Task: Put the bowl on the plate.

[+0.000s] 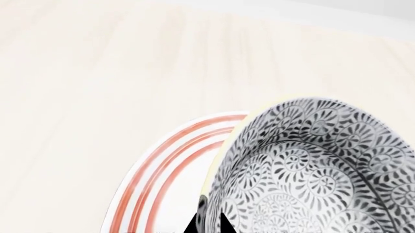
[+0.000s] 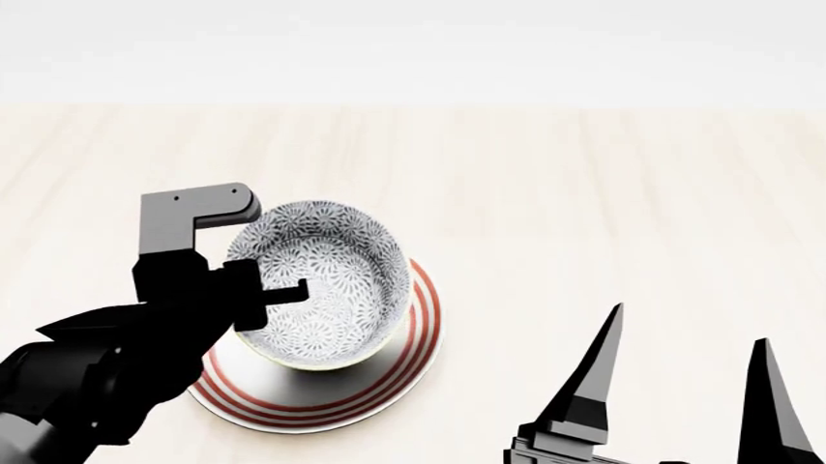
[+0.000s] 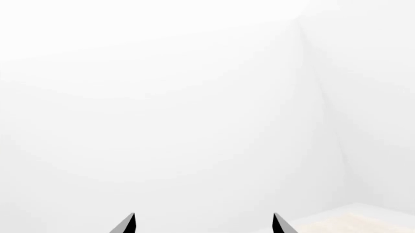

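Note:
The bowl (image 2: 325, 288), grey-black floral with a pale yellow-green rim, sits over the back part of the plate (image 2: 416, 360), a white plate with red-orange rings. I cannot tell whether the bowl rests on the plate or hangs just above it. My left gripper (image 2: 267, 291) is shut on the bowl's left rim, one finger inside and one outside. In the left wrist view the bowl (image 1: 311, 170) wall runs between the two dark fingertips of the left gripper (image 1: 209, 225), with the plate (image 1: 170, 162) behind. My right gripper (image 2: 680, 362) stands open, off to the right of the plate.
The pale wooden table (image 2: 606, 193) stretches around the plate. The right gripper (image 3: 203, 225) faces a plain white wall, with a corner of the table (image 3: 353, 223) at the edge of that view.

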`<state>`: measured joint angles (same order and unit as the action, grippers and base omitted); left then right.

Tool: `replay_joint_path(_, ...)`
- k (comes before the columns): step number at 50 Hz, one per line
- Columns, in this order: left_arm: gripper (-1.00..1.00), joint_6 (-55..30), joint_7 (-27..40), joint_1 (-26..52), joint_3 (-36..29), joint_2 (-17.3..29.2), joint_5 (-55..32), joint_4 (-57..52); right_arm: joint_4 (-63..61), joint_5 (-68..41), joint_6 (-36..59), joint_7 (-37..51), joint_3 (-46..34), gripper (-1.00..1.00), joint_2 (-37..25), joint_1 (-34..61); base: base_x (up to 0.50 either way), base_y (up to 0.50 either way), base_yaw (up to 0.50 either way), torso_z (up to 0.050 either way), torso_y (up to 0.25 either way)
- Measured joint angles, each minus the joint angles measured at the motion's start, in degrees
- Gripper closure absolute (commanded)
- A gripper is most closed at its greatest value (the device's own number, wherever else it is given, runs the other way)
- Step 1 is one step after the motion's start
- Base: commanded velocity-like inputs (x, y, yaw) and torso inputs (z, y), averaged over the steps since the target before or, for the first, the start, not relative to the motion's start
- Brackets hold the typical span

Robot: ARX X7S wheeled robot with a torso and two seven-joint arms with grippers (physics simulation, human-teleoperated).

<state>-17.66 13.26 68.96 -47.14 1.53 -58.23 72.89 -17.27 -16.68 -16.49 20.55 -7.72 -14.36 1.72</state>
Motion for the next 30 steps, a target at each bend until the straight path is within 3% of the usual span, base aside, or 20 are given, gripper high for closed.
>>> replay_joint_path(4, 1.0, 0.4, -0.2, 0.0, -0.6, 0.0, -0.6, 0.3, -0.1, -0.1, 0.0, 0.1, -0.1, -1.0, -0.1, 0.0, 0.0, 0.0, 0.0, 0.0, 0.0)
replay_joint_path(5, -1.0, 0.5, -0.2, 0.0, -0.9, 0.0, -0.8, 0.4, -0.1, -0.1, -0.1, 0.1, -0.1, -1.0, -0.1, 0.0, 0.0, 0.0, 0.0, 0.0, 0.0)
replay_joint_path(18, -1.0, 8.4, 0.4, 1.3, -11.0, 0.0, -3.6, 0.2, -0.2, -0.2, -0.2, 0.3, -0.6, -1.0, -0.4, -0.3, 0.0, 0.0, 0.0, 0.0, 0.0)
replay_joint_path(30, -1.0, 12.5, 9.9, 2.0, -17.4, 9.7, -2.0, -21.6, -0.3, -0.2, -0.2, 0.4, -1.2, -1.0, -0.6, -0.5, 0.0, 0.0, 0.0, 0.0, 0.0)
